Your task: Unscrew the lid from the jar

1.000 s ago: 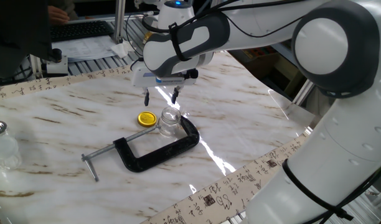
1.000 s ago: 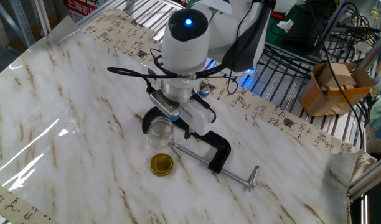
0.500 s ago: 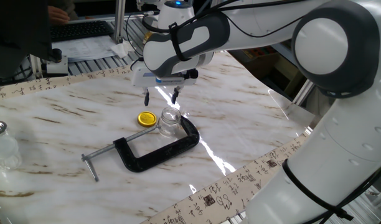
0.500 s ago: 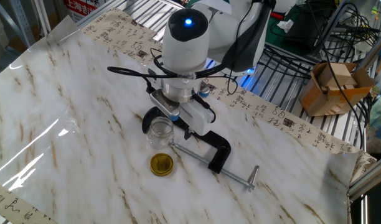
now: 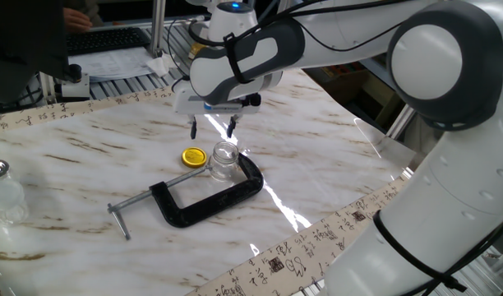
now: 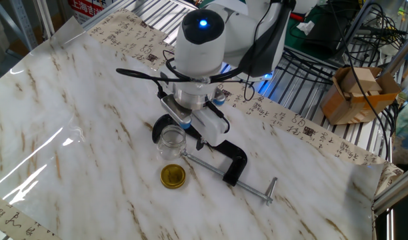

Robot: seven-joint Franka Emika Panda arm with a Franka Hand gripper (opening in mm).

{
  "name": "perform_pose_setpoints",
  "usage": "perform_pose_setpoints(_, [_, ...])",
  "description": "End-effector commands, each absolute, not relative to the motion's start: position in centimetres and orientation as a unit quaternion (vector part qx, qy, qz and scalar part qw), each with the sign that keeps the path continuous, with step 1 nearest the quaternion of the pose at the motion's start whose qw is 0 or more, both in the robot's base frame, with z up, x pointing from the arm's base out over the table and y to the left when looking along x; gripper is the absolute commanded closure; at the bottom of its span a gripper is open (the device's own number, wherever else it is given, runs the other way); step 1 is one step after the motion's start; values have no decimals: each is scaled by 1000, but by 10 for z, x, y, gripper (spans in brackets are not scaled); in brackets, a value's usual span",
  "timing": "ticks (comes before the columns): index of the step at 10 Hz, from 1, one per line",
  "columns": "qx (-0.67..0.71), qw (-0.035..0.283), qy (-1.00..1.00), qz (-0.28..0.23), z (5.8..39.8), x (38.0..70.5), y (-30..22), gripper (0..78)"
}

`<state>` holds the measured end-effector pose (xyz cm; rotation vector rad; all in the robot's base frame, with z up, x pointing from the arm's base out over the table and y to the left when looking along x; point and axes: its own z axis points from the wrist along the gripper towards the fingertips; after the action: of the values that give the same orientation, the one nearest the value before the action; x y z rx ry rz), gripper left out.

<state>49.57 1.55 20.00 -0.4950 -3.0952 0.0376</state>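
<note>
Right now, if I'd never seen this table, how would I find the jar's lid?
Start at the black C-clamp lying in the middle of the marble table. The small clear jar stands inside its jaws, open-topped. The lid lies flat on the table right beside the jar, the only bright yellow thing there, a small round cap.

One fixed view: set low beside the arm's base, looking across the marble tabletop (image 5: pixel 334 156) toward a desk with a keyboard (image 5: pixel 103 39); mid-range.
The other fixed view: set higher on the opposite side, looking down over the tabletop toward a metal rack and a cardboard box (image 6: pixel 354 93); somewhat closer.
Shared: the black C-clamp (image 5: pixel 206 197), the jar (image 5: pixel 223 161), the lid (image 5: pixel 193 156), and the hand (image 5: pixel 211 129) above them.
</note>
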Motion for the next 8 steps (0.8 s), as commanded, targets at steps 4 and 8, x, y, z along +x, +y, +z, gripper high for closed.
perform_pose_setpoints(4, [-142,4,-990,9,203,491,16,1])
perform_pose_setpoints(8, [-137,12,-990,11,215,443,19,1])
